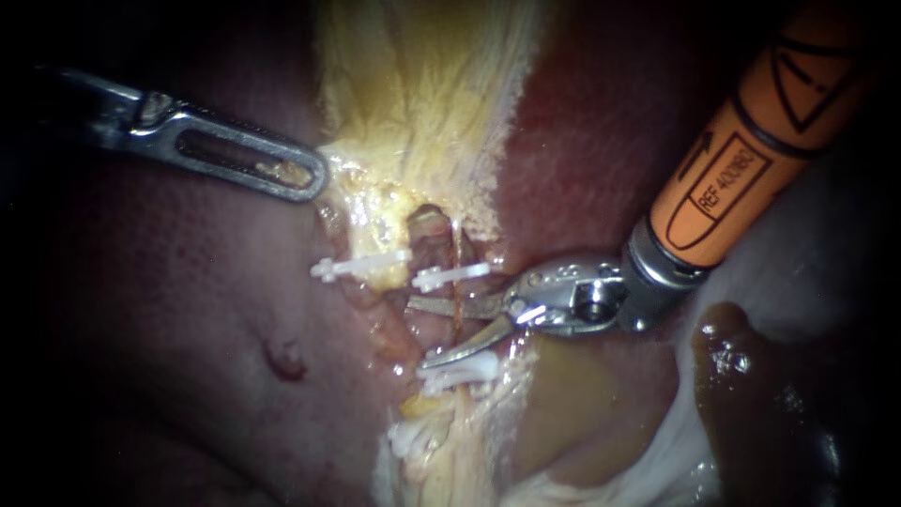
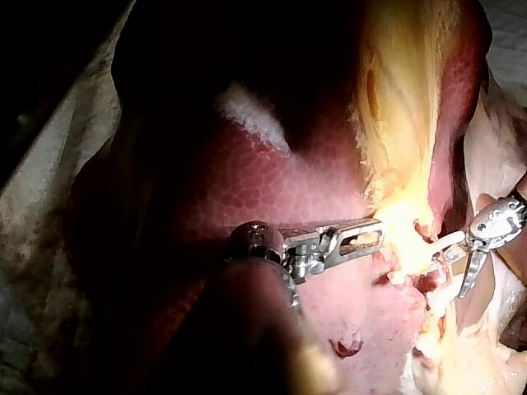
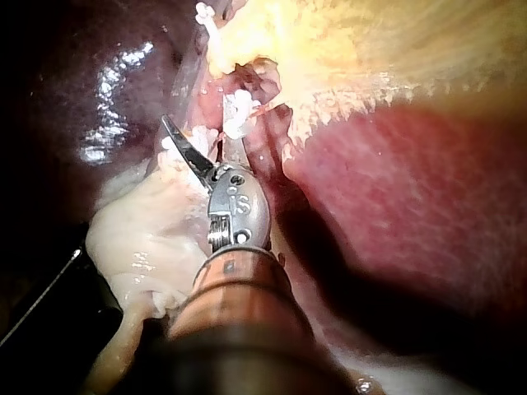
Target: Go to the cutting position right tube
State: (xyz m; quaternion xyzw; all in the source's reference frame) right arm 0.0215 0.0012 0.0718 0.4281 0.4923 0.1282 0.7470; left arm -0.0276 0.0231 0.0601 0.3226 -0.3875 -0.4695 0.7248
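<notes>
Yellow tissue (image 1: 371,192) clamped by left instrument (image 1: 308,178) | right instrument (image 1: 422,330) open astride tube (image 1: 457,327) between clips (image 1: 450,275)

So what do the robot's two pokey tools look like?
The left instrument is bare silver metal, ending in a long flat tip with a slot through it. The right instrument has an orange shaft with black lines and an arrow printed on it, a silver metal joint, and two thin curved blades.
</notes>
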